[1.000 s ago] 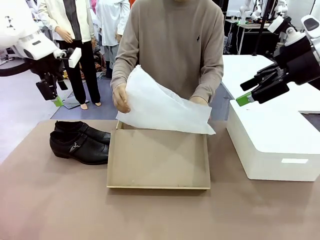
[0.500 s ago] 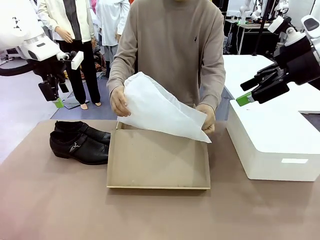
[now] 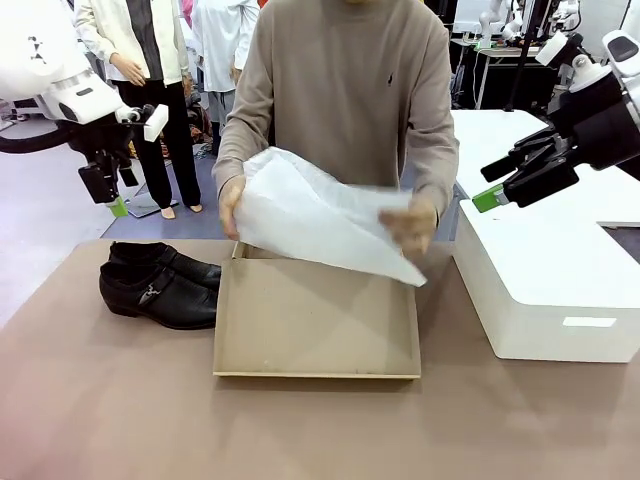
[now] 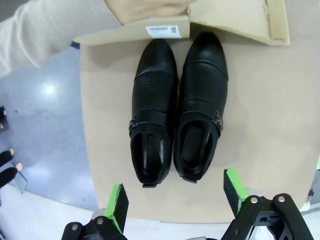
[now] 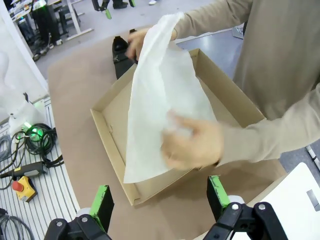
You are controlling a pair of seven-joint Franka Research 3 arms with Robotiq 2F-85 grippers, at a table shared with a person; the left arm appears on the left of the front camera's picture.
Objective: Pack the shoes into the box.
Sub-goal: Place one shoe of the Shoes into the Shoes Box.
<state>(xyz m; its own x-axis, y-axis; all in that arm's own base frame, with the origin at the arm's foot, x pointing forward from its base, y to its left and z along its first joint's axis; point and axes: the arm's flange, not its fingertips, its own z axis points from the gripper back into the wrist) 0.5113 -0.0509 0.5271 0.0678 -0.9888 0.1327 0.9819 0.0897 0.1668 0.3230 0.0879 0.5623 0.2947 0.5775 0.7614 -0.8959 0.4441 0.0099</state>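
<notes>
Nothing is judged packed yet. In the lower middle of the front view the box (image 3: 316, 320) is seen open and bare-floored on the brown table (image 3: 120, 410). The shoes (image 3: 160, 285) are set side by side just beside its left wall, toes towards it, untouched. Over the box's far edge a sheet of white tissue paper (image 3: 320, 215) is held up by one hand (image 3: 232, 205) at its left end and another hand (image 3: 412, 228), blurred, at its right, so lining is taken to be the step in hand. Both shoes are left to be lifted in. High at upper left, above the shoes, the left gripper (image 4: 176, 196) is held with jaws apart and empty. At upper right, over a white box (image 3: 545, 290), the right gripper (image 3: 490, 185) is likewise spread and empty. The tabletop is plain and matte. Behind it a grey floor, standing people at upper left and benches at upper right can be made out.
</notes>
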